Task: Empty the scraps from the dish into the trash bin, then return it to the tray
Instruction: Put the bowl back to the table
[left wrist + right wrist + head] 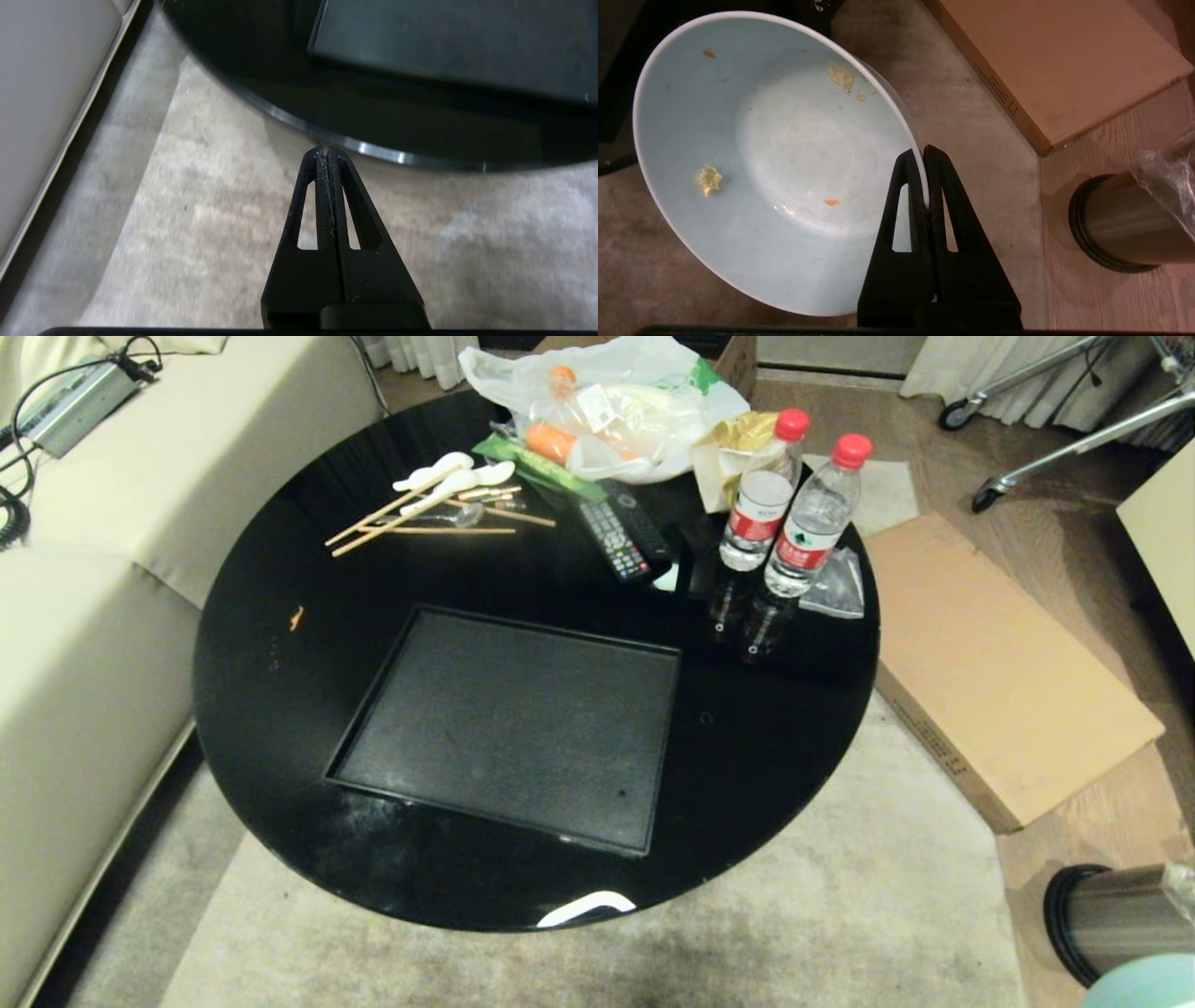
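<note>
Right wrist view: our right pincer (924, 154) pinches dish (752, 158) rim; few scraps (710, 179) cling. Left pincer (325, 151) closed, empty. Thin rim grip, dish may slip before tray (509, 723).

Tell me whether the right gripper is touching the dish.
Touching. In the right wrist view the right gripper is shut on the rim of the dish, one finger on each side.

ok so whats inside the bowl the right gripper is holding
The dish, pinched by its rim in the right gripper, holds only a few scraps: pale yellow peel bits and tiny orange flecks. The part of its wall behind the gripper's fingers is covered.
</note>
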### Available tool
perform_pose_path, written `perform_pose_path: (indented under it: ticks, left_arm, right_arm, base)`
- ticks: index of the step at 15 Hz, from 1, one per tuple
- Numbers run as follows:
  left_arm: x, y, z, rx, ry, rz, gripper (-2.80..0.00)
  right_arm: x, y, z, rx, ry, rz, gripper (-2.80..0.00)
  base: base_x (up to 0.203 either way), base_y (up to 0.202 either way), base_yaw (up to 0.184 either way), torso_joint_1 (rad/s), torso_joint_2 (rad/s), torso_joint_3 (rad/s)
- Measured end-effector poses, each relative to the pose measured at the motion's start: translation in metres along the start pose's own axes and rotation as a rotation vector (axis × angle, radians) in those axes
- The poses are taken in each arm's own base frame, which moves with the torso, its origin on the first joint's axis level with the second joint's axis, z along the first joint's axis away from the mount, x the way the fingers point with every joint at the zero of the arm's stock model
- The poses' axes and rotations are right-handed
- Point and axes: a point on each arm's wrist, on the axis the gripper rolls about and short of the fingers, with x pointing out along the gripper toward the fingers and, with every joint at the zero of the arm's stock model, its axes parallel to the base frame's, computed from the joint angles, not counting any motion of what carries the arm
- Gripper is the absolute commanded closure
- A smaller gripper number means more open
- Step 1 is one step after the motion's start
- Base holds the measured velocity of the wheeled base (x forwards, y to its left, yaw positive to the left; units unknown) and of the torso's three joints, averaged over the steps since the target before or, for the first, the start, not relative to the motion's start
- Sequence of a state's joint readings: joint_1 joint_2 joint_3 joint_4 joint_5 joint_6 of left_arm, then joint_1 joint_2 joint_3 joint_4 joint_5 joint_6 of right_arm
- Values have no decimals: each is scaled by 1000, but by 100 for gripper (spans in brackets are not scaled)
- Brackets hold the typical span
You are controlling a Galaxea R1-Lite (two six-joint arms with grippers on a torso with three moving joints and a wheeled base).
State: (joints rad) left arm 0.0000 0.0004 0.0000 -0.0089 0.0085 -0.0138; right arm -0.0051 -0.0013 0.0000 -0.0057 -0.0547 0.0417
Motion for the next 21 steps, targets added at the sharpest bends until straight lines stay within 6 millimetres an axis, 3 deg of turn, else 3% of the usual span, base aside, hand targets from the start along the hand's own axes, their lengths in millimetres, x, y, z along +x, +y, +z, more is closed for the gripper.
perform_pose_path:
  ticks: [7,21]
  left_arm:
    - [0,0,0,1,0,0,0]
    - [0,0,0,-1,0,-1,0]
  right_arm:
    - [0,0,0,-1,0,1,0]
    - [0,0,0,-2,0,0,0]
  base:
    - [169,0,0,3,-1,2]
    - [0,0,0,1,1,41]
